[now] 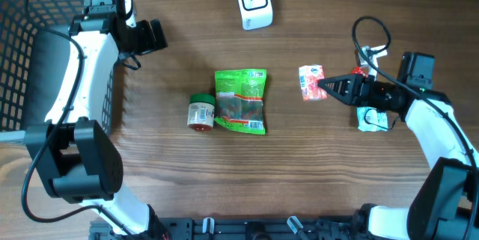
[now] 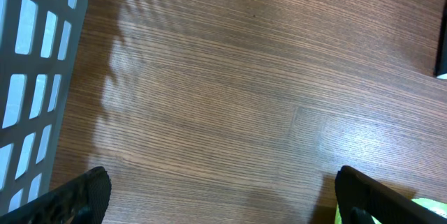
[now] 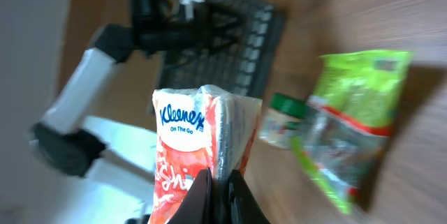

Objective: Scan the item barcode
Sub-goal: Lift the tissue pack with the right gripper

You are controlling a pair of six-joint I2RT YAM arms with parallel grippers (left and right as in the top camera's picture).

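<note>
One item in hand: pinches the tissue pack [image 3: 185, 147] by its thin edge, right gripper [image 3: 218, 180] pressed together on it, just right of the green snack bag [image 1: 241, 101] above the worktop [image 1: 299, 173]; likely gripped there to leave the printed faces free to turn toward the white scanner [image 1: 254, 2] at the far edge. Reads "Kleenex" and "On The Go" on the orange wrapper; finds no barcode in view, nor legible print on the bag or the green-lidded jar [image 1: 200, 112]. Holds the left gripper [image 1: 153, 36] spread wide and empty beside the grey basket [image 1: 15, 45], apparently out of the way
</note>
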